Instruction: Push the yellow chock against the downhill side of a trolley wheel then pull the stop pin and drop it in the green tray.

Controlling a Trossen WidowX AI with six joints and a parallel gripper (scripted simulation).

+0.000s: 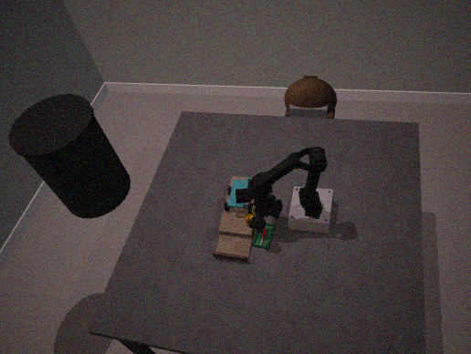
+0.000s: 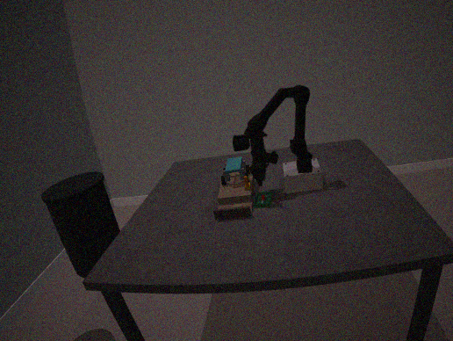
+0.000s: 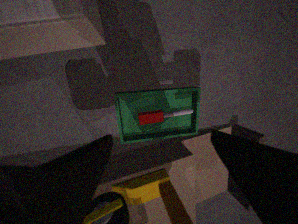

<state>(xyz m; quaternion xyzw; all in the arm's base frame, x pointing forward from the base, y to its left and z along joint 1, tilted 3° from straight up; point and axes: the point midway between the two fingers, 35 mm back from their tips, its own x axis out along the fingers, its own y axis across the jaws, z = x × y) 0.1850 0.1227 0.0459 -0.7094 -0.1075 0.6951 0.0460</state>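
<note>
The red-headed stop pin (image 1: 264,233) (image 2: 263,199) (image 3: 151,118) lies flat inside the green tray (image 1: 261,246) (image 3: 120,120). My gripper (image 1: 258,224) (image 2: 259,183) (image 3: 161,137) is wide open, above the strip between tray and ramp, with nothing between its fingers. The blue-topped trolley (image 1: 239,187) (image 2: 233,163) stands on the upper part of the wooden ramp (image 1: 235,222) (image 2: 234,193). The yellow chock (image 1: 249,219) (image 2: 247,183) (image 3: 145,187) is at the ramp's tray side, just downhill of the trolley. Contact with a wheel cannot be made out.
The arm's pale base box (image 1: 310,223) (image 2: 303,183) stands right of the tray. The ramp's near end (image 1: 233,246) lies left of the tray. A black bin (image 1: 82,173) (image 2: 83,220) stands left of the table, and a brown chair (image 1: 310,92) behind it.
</note>
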